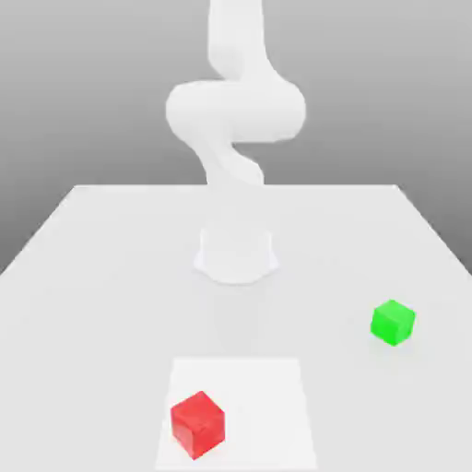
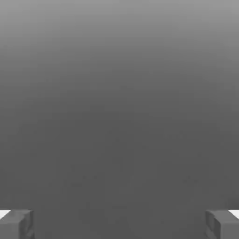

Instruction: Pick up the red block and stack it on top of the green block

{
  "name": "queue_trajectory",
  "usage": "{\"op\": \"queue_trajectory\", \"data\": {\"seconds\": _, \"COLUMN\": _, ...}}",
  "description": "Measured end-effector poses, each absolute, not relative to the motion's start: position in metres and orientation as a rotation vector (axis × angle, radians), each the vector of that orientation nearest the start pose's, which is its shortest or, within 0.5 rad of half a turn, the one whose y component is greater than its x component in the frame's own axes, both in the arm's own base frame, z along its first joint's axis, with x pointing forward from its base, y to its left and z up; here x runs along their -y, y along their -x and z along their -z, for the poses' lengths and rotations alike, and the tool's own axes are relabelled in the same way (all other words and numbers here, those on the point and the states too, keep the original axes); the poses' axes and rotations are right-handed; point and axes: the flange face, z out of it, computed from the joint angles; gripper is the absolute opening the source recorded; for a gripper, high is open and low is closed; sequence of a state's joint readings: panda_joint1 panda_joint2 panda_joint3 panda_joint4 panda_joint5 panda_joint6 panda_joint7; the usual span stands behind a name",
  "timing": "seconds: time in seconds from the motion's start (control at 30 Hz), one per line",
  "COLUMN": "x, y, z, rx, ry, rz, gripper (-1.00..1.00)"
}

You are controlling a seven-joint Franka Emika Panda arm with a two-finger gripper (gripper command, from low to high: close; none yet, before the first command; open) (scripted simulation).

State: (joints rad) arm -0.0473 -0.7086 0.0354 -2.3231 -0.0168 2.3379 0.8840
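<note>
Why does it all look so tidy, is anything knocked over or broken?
Nothing stands out. The red block and the green block both sit flat on the table, well apart, with no damage visible. The gripper is open and holds nothing.

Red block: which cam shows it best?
Exterior view. The red block sits whole and unobstructed on the table, on a paler square patch, apart from the green block. The hand view has just grey background between the open gripper fingers.
</note>
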Motion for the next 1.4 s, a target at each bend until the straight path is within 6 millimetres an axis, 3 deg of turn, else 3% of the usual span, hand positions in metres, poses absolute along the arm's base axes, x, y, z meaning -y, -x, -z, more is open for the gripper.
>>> {"op": "queue_trajectory", "data": {"seconds": 0.2, "x": 0.013, "y": -0.447, "z": -0.558, "rx": -1.497, "ry": 2.451, "rz": 0.755, "gripper": 0.0}}
{"op": "queue_trajectory", "data": {"seconds": 0.4, "x": 0.032, "y": -0.479, "z": -0.439, "rx": -1.801, "ry": 2.394, "rz": 0.533, "gripper": 0.0}}
{"op": "queue_trajectory", "data": {"seconds": 0.57, "x": 0.046, "y": -0.482, "z": -0.34, "rx": -2.038, "ry": 2.301, "rz": 0.328, "gripper": 0.0}}
{"op": "queue_trajectory", "data": {"seconds": 0.77, "x": 0.05, "y": -0.46, "z": -0.231, "rx": -2.289, "ry": 2.139, "rz": 0.058, "gripper": 0.0}}
{"op": "queue_trajectory", "data": {"seconds": 0.93, "x": 0.049, "y": -0.455, "z": -0.165, "rx": -2.335, "ry": 2.098, "rz": 0.002, "gripper": 0.0}}
{"op": "queue_trajectory", "data": {"seconds": 0.97, "x": 0.049, "y": -0.454, "z": -0.153, "rx": -2.336, "ry": 2.099, "rz": 0.001, "gripper": -1.0}}
{"op": "queue_trajectory", "data": {"seconds": 1.2, "x": 0.049, "y": -0.454, "z": -0.15, "rx": -2.336, "ry": 2.098, "rz": 0.002, "gripper": -1.0}}
{"op": "queue_trajectory", "data": {"seconds": 1.37, "x": 0.048, "y": -0.454, "z": -0.202, "rx": -2.335, "ry": 2.099, "rz": 0.002, "gripper": -1.0}}
{"op": "queue_trajectory", "data": {"seconds": 1.4, "x": 0.032, "y": -0.452, "z": -0.21, "rx": -2.319, "ry": 2.111, "rz": -0.002, "gripper": -1.0}}
